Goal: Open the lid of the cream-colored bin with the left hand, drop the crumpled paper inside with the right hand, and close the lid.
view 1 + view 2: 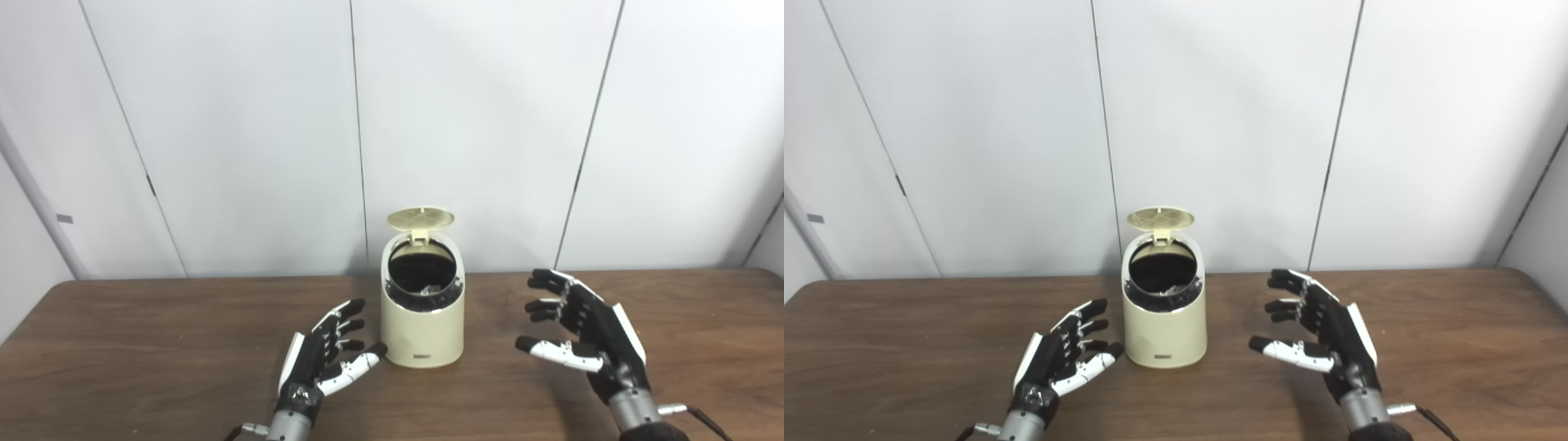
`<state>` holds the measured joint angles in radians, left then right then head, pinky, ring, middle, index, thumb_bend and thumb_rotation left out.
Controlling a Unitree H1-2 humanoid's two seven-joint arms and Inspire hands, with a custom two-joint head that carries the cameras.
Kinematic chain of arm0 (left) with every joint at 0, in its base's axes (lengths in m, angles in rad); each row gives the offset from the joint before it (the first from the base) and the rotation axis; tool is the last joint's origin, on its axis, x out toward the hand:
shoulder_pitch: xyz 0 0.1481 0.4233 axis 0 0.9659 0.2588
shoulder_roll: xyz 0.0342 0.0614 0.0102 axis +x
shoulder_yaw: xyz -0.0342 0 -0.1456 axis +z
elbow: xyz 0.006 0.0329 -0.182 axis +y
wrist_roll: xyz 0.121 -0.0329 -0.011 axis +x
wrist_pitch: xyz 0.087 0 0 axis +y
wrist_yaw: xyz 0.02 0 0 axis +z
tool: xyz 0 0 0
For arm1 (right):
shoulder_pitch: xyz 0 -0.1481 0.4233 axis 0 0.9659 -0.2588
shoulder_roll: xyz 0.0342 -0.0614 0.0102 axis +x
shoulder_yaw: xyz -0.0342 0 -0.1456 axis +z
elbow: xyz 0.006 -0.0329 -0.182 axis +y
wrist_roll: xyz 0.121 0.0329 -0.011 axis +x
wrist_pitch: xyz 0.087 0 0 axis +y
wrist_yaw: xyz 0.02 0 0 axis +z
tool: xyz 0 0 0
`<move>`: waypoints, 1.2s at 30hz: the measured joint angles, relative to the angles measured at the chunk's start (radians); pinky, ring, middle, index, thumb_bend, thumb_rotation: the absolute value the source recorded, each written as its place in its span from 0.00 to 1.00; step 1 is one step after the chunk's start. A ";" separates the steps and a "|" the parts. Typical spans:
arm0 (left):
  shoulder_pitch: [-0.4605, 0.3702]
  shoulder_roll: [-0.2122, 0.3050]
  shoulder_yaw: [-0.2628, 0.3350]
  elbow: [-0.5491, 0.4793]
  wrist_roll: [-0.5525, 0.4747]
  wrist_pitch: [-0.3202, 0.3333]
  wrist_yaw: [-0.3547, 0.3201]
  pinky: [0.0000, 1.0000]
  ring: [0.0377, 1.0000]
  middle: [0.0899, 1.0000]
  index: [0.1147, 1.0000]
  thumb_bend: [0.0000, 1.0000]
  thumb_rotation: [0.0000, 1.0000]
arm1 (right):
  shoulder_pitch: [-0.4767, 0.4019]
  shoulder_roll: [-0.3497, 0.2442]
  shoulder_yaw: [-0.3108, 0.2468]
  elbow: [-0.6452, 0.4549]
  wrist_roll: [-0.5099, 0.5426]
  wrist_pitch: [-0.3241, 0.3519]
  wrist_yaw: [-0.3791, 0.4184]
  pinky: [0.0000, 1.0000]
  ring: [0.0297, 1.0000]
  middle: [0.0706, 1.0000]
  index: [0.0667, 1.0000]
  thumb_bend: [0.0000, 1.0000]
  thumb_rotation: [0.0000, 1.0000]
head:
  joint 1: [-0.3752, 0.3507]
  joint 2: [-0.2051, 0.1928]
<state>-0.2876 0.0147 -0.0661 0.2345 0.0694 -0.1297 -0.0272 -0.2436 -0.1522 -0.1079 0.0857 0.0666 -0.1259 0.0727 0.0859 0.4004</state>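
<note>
Cream-colored bin (422,334) with its lid (421,218) flipped up, standing mid-counter between two empty robot hands.

The bin is a small rounded cylinder with a slanted top opening, a dark liner inside, and something pale and crumpled barely visible within. Its round lid stands upright at the back edge. The left hand (324,355) hovers just beside the bin's left side, fingers spread and released; the right hand (582,334) hovers apart to the right, fingers loosely spread, grasping nothing. The wooden counter (122,355) meets white wall panels (245,122) behind.
</note>
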 measured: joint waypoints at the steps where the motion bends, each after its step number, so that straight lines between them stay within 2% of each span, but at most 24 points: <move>1: 0.001 0.000 0.000 -0.002 0.000 0.000 0.000 0.70 0.82 0.87 0.86 0.71 0.26 | 0.003 0.000 -0.002 0.005 0.004 -0.007 0.001 0.58 0.59 0.74 0.74 0.77 0.09 | 0.003 -0.002; 8: 0.004 0.002 0.002 -0.030 -0.002 0.000 0.000 0.70 0.82 0.88 0.87 0.71 0.27 | 0.012 0.000 -0.001 0.024 0.009 -0.052 0.002 0.55 0.58 0.73 0.75 0.80 0.14 | 0.002 -0.009; 13: 0.005 0.008 0.004 -0.039 0.008 0.000 0.003 0.69 0.81 0.86 0.87 0.73 0.28 | 0.019 0.000 0.001 0.023 0.008 -0.053 0.002 0.55 0.58 0.73 0.75 0.78 0.12 | 0.005 -0.012; 18: 0.007 0.024 0.004 -0.100 0.054 -0.004 0.015 0.69 0.81 0.87 0.87 0.74 0.28 | 0.021 0.000 0.007 0.016 -0.001 -0.054 0.001 0.55 0.58 0.73 0.74 0.79 0.11 | 0.011 -0.009; 23: -0.006 0.061 0.004 -0.193 0.131 0.010 0.022 0.69 0.80 0.86 0.87 0.80 0.29 | 0.026 0.005 0.008 -0.010 -0.004 -0.050 -0.006 0.56 0.58 0.73 0.74 0.78 0.07 | 0.002 -0.009; 26: -0.039 0.091 0.008 -0.209 0.139 0.034 0.013 0.67 0.81 0.86 0.87 0.80 0.27 | 0.027 0.005 0.009 -0.016 -0.003 -0.041 -0.006 0.56 0.58 0.73 0.74 0.78 0.07 | -0.002 -0.009; 32: -0.136 0.133 0.016 -0.209 0.160 0.045 0.006 0.67 0.86 0.90 0.89 0.84 0.29 | 0.029 0.006 0.016 -0.023 -0.010 -0.030 -0.010 0.55 0.56 0.72 0.73 0.78 0.06 | -0.005 -0.012; 36: -0.198 0.152 0.010 -0.208 0.161 0.065 -0.018 0.65 0.87 0.91 0.89 0.86 0.32 | 0.030 0.018 0.019 -0.048 -0.012 -0.017 -0.021 0.54 0.56 0.72 0.72 0.78 0.06 | -0.008 -0.014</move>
<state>-0.4860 0.1672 -0.0559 0.0267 0.2303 -0.0643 -0.0449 -0.2133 -0.1345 -0.0888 0.0377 0.0546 -0.1429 0.0516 0.0782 0.3866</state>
